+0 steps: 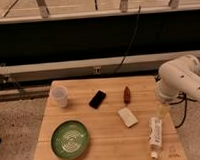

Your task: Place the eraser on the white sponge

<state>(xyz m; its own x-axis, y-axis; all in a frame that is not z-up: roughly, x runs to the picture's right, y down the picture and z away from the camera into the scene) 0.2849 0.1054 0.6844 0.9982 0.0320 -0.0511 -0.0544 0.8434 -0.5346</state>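
The eraser (98, 99), a flat black block, lies on the wooden table (109, 150) at upper centre. The white sponge (128, 117), a cream block, lies flat a little to the eraser's lower right, apart from it. My white arm comes in from the right. Its gripper (162, 111) hangs over the table's right edge, to the right of the sponge and well away from the eraser. The gripper is open and holds nothing.
A reddish-brown elongated object (127, 94) lies just above the sponge. A white tube with green print (155, 132) lies below the gripper. A white cup (59, 95) stands at the upper left and a green plate (70, 139) at the lower left. A dark wall runs behind.
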